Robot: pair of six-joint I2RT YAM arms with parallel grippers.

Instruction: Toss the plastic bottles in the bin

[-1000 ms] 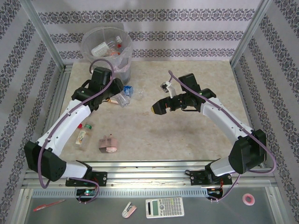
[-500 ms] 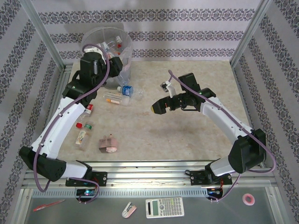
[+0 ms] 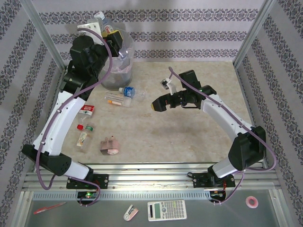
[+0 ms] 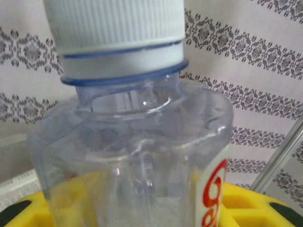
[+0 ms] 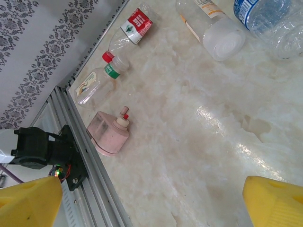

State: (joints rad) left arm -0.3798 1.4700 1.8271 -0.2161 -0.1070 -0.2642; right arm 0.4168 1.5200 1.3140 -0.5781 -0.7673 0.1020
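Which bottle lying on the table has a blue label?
The blue-label bottle closest to the bin; the other three on the table show red, green or orange markings instead.

I work in a lab test cell: aluminium frame posts (image 3: 45, 35), wallpaper-print panels (image 3: 189, 28), a calculator (image 3: 166, 210) on the near ledge

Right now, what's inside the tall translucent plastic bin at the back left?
The left arm blocks the mouth of the tall translucent plastic bin, hiding its contents. Through the wall a blurry pinkish patch shows. The left pincer holds a clear white-capped plastic bottle near its rim.
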